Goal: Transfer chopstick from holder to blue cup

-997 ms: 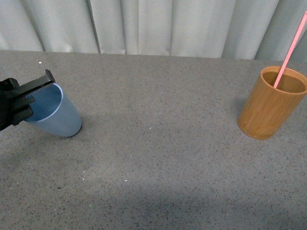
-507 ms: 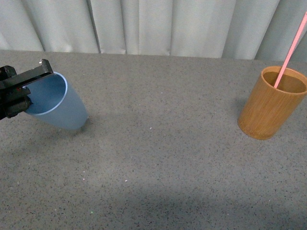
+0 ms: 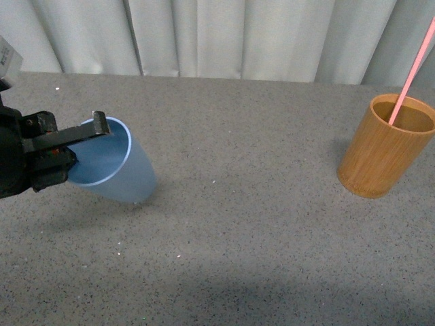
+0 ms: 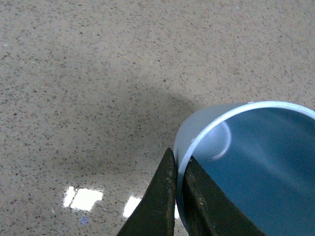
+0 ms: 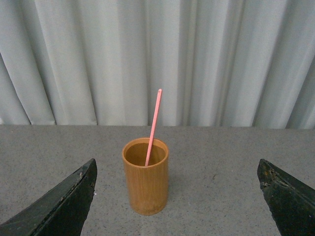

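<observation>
My left gripper (image 3: 81,146) is shut on the rim of the light blue cup (image 3: 126,173) at the left of the table. The cup hangs tilted, its mouth towards the arm and its base low over the table. In the left wrist view the two dark fingers (image 4: 162,196) pinch the pale rim of the blue cup (image 4: 256,162), one inside and one outside. The brown wooden holder (image 3: 380,153) stands upright at the far right, with the pink-red chopstick (image 3: 411,71) leaning in it. My right gripper (image 5: 176,167) is open, facing the holder (image 5: 145,184) and chopstick (image 5: 153,123) from a distance.
A grey speckled table (image 3: 238,224) stretches between cup and holder. Pale pleated curtains (image 3: 224,34) hang behind its far edge.
My left gripper has carried the blue cup to the right, towards the table's middle, and the cup now tilts more. Holder and chopstick have not moved.
</observation>
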You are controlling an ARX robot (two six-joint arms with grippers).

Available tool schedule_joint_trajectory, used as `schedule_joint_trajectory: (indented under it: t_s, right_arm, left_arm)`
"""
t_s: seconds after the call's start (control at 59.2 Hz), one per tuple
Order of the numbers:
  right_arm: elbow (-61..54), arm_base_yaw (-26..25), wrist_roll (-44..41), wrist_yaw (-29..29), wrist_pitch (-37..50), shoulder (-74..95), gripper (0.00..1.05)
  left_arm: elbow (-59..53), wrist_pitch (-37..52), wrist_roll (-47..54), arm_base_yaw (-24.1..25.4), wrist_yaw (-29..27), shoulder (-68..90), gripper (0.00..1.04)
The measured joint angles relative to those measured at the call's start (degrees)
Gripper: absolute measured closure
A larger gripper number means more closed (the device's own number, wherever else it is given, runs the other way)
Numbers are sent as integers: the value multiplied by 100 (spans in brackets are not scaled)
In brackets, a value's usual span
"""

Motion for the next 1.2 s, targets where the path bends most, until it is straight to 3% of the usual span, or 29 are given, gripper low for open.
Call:
schedule_joint_trajectory:
  t_s: [0.591,1.2]
  right_arm:
    - [0,0,0,0,0,0,10]
    - [0,0,0,0,0,0,10]
  left_arm:
    - [378,-304,-535,-1303,-402,195,101]
    - [1058,-479,-1292,-1840,-498,656,101]
